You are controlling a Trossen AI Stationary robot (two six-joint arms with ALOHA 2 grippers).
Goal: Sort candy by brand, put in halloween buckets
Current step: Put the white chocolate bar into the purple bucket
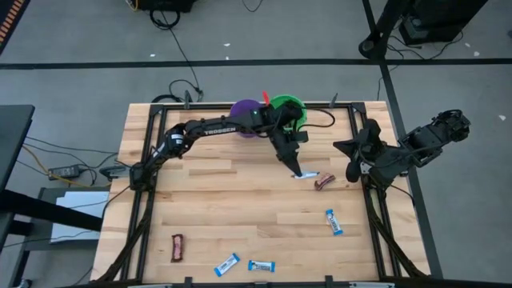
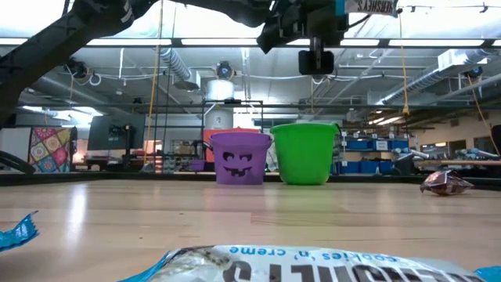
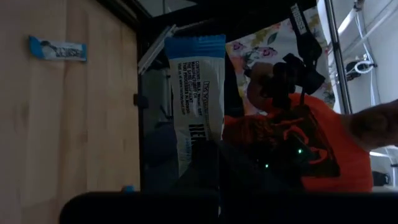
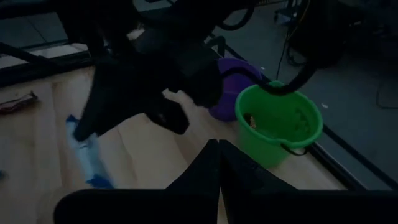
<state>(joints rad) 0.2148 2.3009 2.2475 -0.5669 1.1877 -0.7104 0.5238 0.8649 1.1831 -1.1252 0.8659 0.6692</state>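
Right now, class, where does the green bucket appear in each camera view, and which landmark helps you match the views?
High view: green bucket at the table's far edge, near the middle.
Low view: centre, standing on the table.
Left wrist view: not in it.
Right wrist view: right of centre.
Shared landmark: the purple bucket close beside it in those three views.

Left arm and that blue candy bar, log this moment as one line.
left gripper: shut on blue-and-white candy bar | near green bucket | right gripper: shut, idle at table edge
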